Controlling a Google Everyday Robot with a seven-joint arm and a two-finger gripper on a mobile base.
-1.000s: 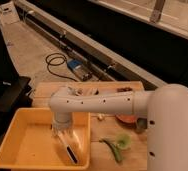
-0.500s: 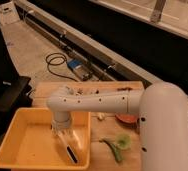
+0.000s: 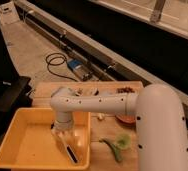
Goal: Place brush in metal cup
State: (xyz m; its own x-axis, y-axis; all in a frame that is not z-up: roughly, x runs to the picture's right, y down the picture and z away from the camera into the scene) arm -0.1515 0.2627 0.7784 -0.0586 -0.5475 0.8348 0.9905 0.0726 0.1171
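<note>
Camera view shows you the arm [image 3: 97, 103] reaching leftward from the robot's body and bending down into the yellow tray [image 3: 27, 136] at the near left. The gripper [image 3: 66, 139] hangs low over the tray's right side, close to its right wall. Its jaws stand spread and you can see nothing clasped between them.

The brush [image 3: 72, 153] lies on the tray floor just near-side and slightly right of the gripper, almost under it. Only the dark handle reads plainly. Its long axis runs on a diagonal, from under the gripper at the far left down to the tray's near right corner. You cannot make out the white head, which is likely hidden beneath the wrist.

For the pick, judge that you need only a short drop, with the jaws set across that diagonal instead of along it.

The metal cup cannot be picked out with any certainty. On the wooden table [image 3: 47, 90] to the right of the tray you see part of an orange bowl [image 3: 123, 119] behind the arm and a green item [image 3: 118, 144] nearer. Expect the carry to go rightward, out over the tray wall.
</note>
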